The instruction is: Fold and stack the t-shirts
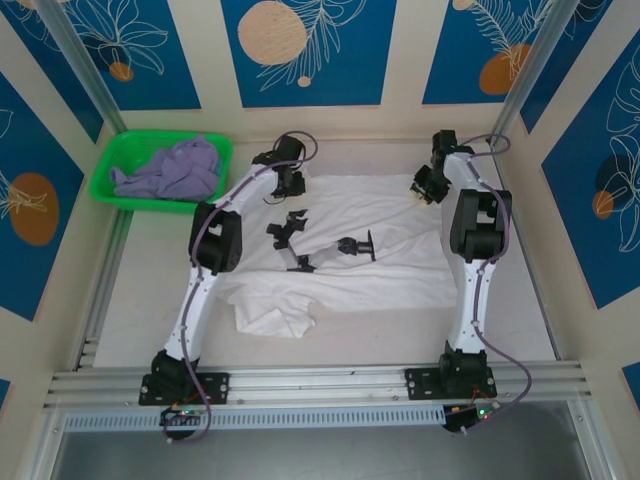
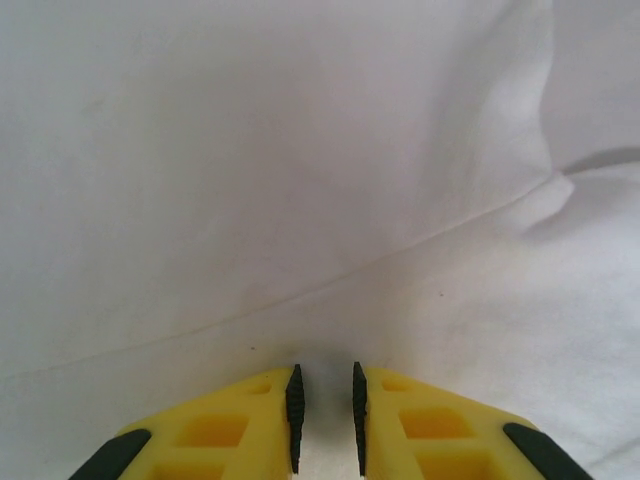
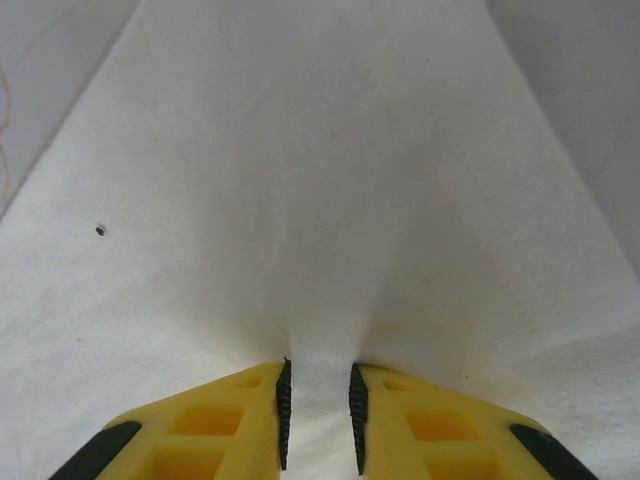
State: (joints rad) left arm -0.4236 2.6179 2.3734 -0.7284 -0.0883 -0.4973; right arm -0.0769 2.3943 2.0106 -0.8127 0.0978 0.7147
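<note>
Both nearly closed: left end effector (image 2: 325, 420), right end effector (image 3: 318, 415) over white t-shirt (image 1: 400, 260) far edge.

Yellow fingers (image 2: 225, 432) apart over white t-shirt (image 2: 300, 180), long diagonal crease across the cloth

White-shelled left arm (image 1: 188, 305) and right arm (image 1: 470, 300), black joints, purple cables (image 1: 312, 148); yellow fingers (image 2: 215, 430), black toothed pads (image 2: 295, 405).

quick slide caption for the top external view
Left gripper and right gripper over far edge of white cloth t-shirt; pale lavender t-shirt in green plastic basket
</note>
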